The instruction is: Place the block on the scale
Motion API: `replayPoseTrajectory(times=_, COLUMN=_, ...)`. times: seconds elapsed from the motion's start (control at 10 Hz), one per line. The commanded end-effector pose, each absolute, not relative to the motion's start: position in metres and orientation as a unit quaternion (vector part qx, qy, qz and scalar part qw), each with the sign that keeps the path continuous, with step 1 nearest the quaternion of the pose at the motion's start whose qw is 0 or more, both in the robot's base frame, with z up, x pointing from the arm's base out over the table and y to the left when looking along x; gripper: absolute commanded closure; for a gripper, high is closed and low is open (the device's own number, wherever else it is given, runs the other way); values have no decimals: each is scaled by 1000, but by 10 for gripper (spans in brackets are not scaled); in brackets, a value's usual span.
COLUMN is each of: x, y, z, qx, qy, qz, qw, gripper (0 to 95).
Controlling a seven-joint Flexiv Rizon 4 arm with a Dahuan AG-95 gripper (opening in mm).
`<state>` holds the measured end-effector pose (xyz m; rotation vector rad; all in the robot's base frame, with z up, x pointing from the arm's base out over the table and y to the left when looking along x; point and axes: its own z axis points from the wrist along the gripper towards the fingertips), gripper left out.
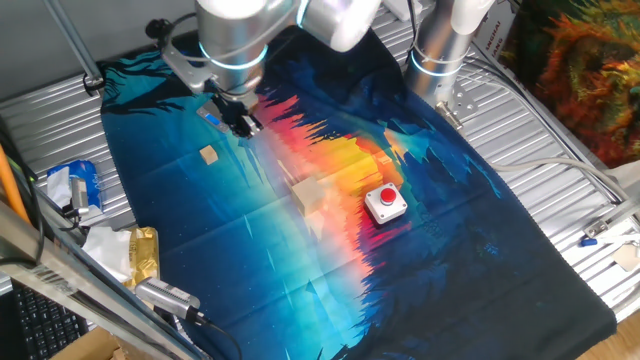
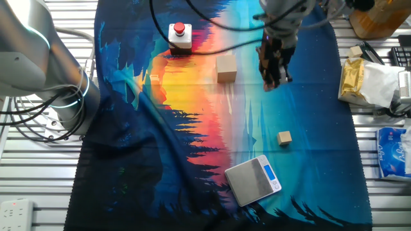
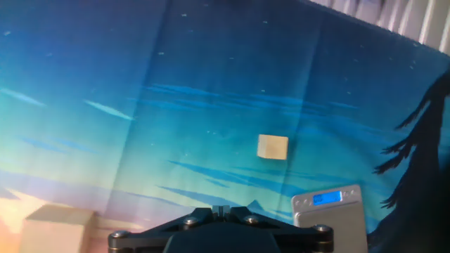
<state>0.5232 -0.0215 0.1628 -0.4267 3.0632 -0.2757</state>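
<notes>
The block (image 1: 208, 155) is a tiny tan cube lying free on the colourful cloth; it also shows in the other fixed view (image 2: 284, 137) and the hand view (image 3: 272, 147). The scale (image 2: 252, 180), a grey plate with a blue display, lies near the cloth's edge a short way from the block; its corner shows in the hand view (image 3: 330, 214). My gripper (image 2: 273, 80) hangs above the cloth, apart from both, between the block and the larger pale block. Its fingers (image 3: 219, 209) meet with nothing between them. In one fixed view the gripper (image 1: 243, 122) hides most of the scale.
A larger pale wooden block (image 2: 226, 68) sits mid-cloth, with a white box with a red button (image 2: 180, 36) beyond it. A yellow packet (image 2: 352, 78) and a blue-white packet (image 2: 392, 151) lie off the cloth's edge. A second arm's base (image 2: 38, 58) stands at the other side.
</notes>
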Motion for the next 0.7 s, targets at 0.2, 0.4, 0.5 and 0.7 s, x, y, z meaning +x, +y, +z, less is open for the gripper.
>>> replayPoseTrajectory(times=0.2, x=534, y=-35, z=173, qx=-169, qy=981, qz=-99, qw=11, gripper=950)
replayPoseTrajectory(times=0.4, x=564, y=-52, z=177, qx=-175, qy=980, qz=-97, qw=9, gripper=950)
replayPoseTrajectory(times=0.5, x=572, y=-58, z=175, qx=-178, qy=979, qz=-97, qw=13, gripper=950)
replayPoseTrajectory(times=0.7, x=579, y=-69, z=152, qx=-183, qy=978, qz=-99, qw=31, gripper=950)
